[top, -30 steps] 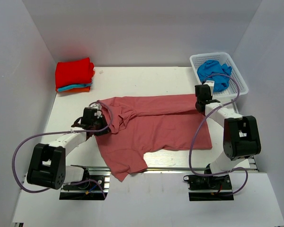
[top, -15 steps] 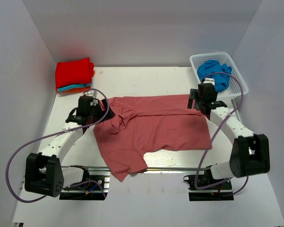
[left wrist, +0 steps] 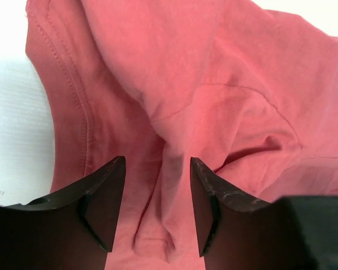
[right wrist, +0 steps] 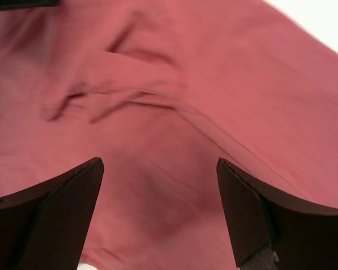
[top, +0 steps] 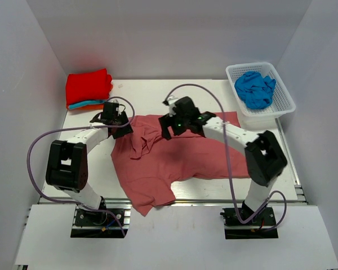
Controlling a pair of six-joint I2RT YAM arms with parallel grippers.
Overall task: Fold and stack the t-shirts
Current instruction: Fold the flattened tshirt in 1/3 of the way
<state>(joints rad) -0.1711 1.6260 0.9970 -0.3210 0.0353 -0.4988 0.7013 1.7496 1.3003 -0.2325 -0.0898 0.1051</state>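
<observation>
Table (top: 158, 93) middle: the rose-red shirt (top: 186, 154) sprawls there, bunched toward the far left. The left gripper (left wrist: 156, 169) and right gripper (right wrist: 158, 169) hang open over its far edge, holding nothing. I'd grab just 1 layer and tug the wrinkles flat first.

A white table (top: 158, 93) stands inside a plain white enclosure. Behind the table rises a matte back wall (top: 169, 39); a left wall (top: 22, 112) and a right wall (top: 321, 112) flank the table on either side. Along the table's near edge runs a metal rail (top: 197, 199), and just in front of it lies a white board (top: 174, 242). The light is soft and even — shadows on the table are faint — with a pinkish tint on the back wall above the table's far left corner.
</observation>
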